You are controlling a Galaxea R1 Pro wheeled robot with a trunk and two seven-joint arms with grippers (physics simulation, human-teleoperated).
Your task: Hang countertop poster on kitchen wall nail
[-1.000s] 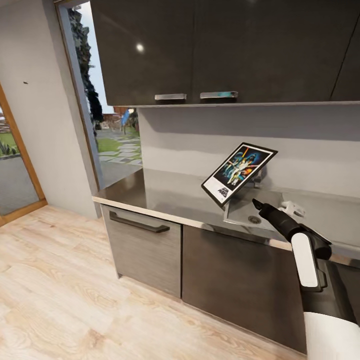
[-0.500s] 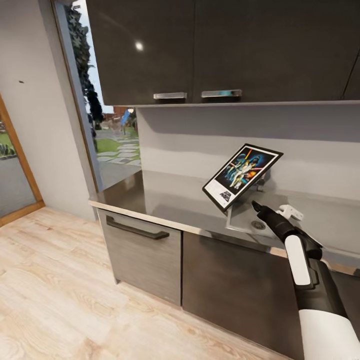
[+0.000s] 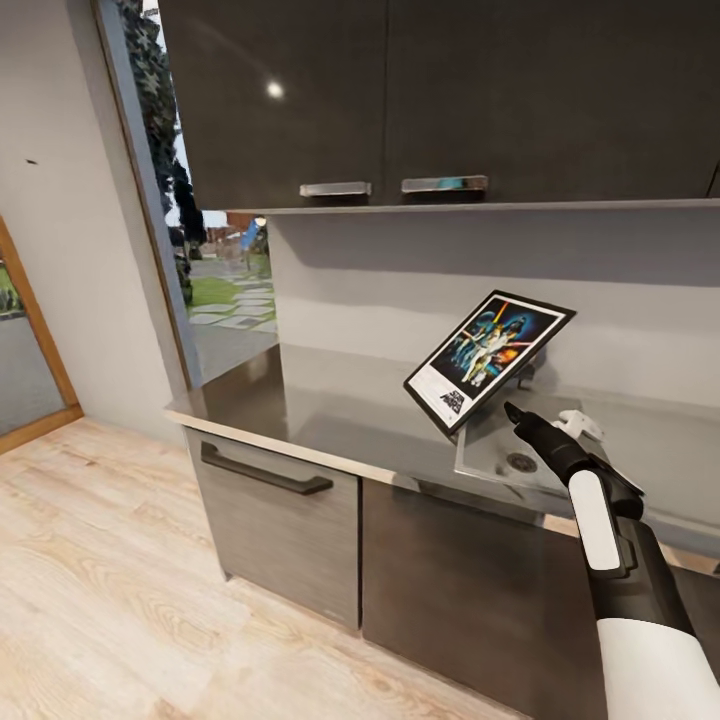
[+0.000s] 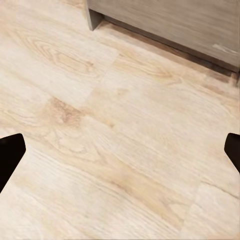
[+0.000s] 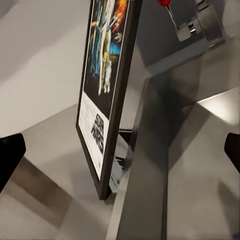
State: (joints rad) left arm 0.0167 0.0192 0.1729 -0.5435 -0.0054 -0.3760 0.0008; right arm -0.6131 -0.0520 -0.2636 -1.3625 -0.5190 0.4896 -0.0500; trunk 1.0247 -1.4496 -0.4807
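Meanwhile the whole view has grown closer since a second ago — camera motion. The poster (image 3: 489,359) leans tilted at the sink (image 3: 520,455) edge on the counter (image 3: 330,405), ungrasped; right hand (image 3: 512,410) near it, fingers spread wide — pickup pending.

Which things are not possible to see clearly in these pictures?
- Poster: what props it tilted at the sink edge is hidden behind its frame, in head and right wrist views.
- Wall nail: a mere speck in the head view, too small to judge.
- Right gripper: fingertips cut off by the right wrist view's edges; the head view shows it end-on.
- Faucet: cropped by the top edge.
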